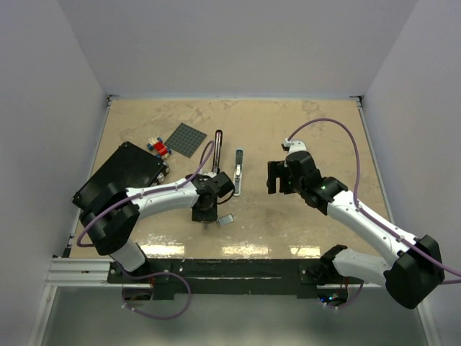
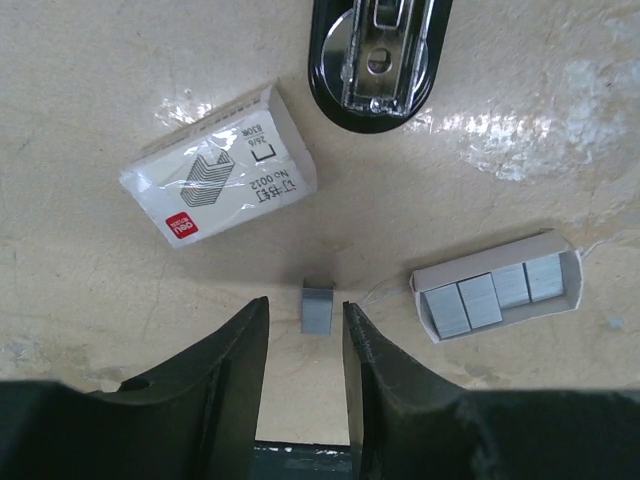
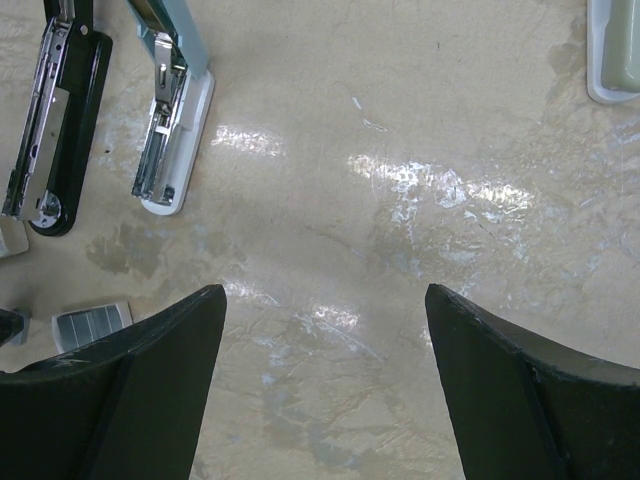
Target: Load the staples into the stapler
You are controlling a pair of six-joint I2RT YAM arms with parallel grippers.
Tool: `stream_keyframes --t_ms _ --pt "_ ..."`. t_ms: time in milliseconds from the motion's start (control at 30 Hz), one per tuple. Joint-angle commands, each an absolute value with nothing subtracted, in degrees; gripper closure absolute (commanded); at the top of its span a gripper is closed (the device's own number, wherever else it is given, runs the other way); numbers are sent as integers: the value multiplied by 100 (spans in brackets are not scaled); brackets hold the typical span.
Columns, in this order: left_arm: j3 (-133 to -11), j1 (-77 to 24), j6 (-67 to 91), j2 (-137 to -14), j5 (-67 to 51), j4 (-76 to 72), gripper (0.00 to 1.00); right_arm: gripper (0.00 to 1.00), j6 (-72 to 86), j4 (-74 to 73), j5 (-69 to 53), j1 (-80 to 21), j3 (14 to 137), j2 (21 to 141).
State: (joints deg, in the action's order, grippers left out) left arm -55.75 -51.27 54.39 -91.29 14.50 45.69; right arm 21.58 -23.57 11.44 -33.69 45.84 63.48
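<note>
Grey-blue staples (image 2: 317, 306), one short loose block, are lying flat on the table (image 2: 520, 130), directly between the fingers (image 2: 235, 370) of the left gripper (image 2: 306, 325). The jaws are standing apart on either side of the block with a sliver of table showing on each flank, so this claw is released and gripping nothing. Just beside the block, an open cardboard tray (image 2: 497, 287) is holding four more blocks, and the white staple box (image 2: 220, 165) is lying at a slant on the other side. Beyond the block, the black stapler (image 2: 380, 60) is lying with its metal channel exposed. A light-blue stapler (image 3: 170, 130) is lying next to it, also opened; which of the two is to be loaded cannot be told. The right gripper (image 3: 325, 300) is hovering wide open over bare table, well apart from the work and holding nothing. Judgement: the step in hand is the pick-up of the loose block. To do it well, the left arm should be descending squarely until the pads are bracketing the block's two sides. It should then be closing gently, so the block is neither breaking nor skating away, and lifting it level for the channel.
</note>
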Motion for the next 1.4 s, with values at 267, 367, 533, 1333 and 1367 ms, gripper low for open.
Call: stream_keyframes --t_ms 267,367,533,1333,1367 --pt "-5810 -5098 5177 -9554 1169 4579 65 15 2109 -2347 1345 -3340 4816 6311" --pt "-5827 -5080 5168 -9615 1152 4527 66 15 2109 -2338 1345 -3340 4799 6319" --pt "-5836 -5062 5177 -9668 1107 4456 68 15 2092 -2320 1345 -3331 4799 6337" --pt "-6266 -5045 5089 -9484 1484 4772 85 15 2074 -2276 1353 -3313 4808 6328" --pt "-6362 -5054 5063 -9466 1572 4825 85 15 2066 -2268 1354 -3313 4799 6319"
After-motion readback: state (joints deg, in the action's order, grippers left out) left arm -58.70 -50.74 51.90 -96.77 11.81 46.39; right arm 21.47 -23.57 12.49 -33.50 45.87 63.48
